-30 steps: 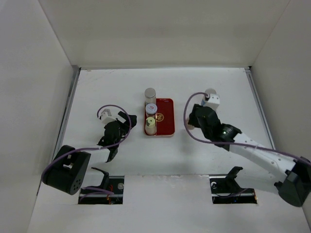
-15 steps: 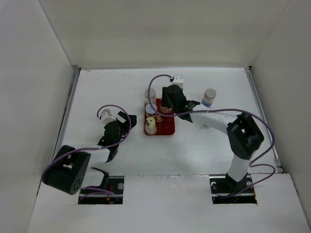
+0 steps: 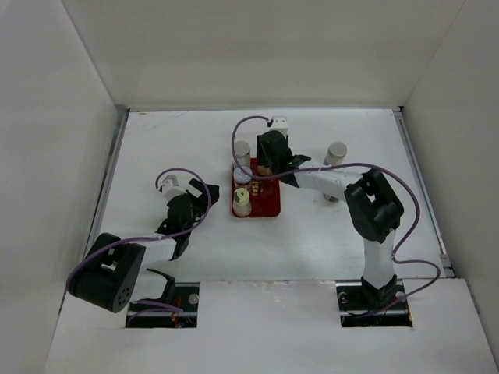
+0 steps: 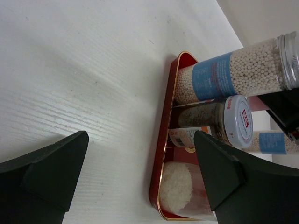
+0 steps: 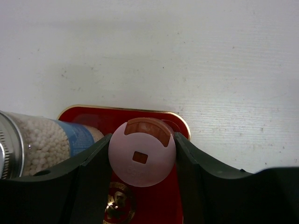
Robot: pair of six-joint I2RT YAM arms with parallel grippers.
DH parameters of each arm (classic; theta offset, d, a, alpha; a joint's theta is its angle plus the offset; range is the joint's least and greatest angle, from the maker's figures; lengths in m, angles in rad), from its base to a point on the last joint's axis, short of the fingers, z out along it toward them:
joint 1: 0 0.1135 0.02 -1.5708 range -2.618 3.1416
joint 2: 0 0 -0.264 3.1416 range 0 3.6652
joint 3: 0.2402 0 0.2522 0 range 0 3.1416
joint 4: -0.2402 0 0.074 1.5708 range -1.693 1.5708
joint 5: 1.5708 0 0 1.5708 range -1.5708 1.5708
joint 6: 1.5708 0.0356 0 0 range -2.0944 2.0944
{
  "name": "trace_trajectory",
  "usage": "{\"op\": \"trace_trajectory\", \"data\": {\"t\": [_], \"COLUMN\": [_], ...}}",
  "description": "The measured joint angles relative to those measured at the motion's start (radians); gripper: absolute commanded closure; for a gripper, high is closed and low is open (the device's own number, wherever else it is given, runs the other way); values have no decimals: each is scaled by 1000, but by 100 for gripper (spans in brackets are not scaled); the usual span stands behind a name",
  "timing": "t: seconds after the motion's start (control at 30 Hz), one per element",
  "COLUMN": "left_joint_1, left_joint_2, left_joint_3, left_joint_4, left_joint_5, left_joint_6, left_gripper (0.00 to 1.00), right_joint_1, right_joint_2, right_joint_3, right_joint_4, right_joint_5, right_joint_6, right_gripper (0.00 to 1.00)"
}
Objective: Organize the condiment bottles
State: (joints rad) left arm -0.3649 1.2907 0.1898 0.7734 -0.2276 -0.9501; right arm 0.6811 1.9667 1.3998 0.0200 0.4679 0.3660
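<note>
Altogether six bottles (image 3: 242,204), one tray (image 3: 266,202)

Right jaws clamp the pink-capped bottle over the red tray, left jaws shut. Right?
Left jaws are wide open, not shut; the left wrist view shows it. Right jaws do clamp the pink-capped bottle over the red tray.

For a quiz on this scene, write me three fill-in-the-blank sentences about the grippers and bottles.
The right gripper holds a bottle at the ___ tray.
The left gripper is ___, holding nothing.
A grey-capped bottle stands off the tray, on its ___ side in the top view.
Missing: red; open; right.
</note>
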Motion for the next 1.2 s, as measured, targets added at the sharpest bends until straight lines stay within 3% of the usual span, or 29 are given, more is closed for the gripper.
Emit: {"op": "trace_trajectory", "data": {"t": [0.13,0.23,0.37,0.53,0.73,0.87,1.0,1.2], "left_joint_1": [0,0,0,0,-2,-4,-9,-9], "left_joint_2": [0,0,0,0,0,0,0,0], "left_joint_3": [0,0,0,0,0,0,0,0], "left_joint_4": [0,0,0,0,0,0,0,0], "left_joint_5": [0,0,0,0,0,0,-2,-2], "left_joint_6": [0,0,0,0,0,0,0,0], "left_gripper": [0,0,0,0,0,0,0,0], "right_joint_1": [0,0,2,8,-1,-85,-195,-283], "right_joint_2": [6,3,-39,-233,-595,-740,-757,-671], "right_joint_3": [0,0,-10,-98,-402,-602,-695,-689], "right_joint_4": [8,10,4,-16,-6,-39,-90,-64], "right_joint_5": [19,30,30,30,89,181,221,189], "right_joint_6": [-9,-13,-16,-13,14,34,53,57], "right_gripper": [26,18,16,15,9,0,0,1]}}
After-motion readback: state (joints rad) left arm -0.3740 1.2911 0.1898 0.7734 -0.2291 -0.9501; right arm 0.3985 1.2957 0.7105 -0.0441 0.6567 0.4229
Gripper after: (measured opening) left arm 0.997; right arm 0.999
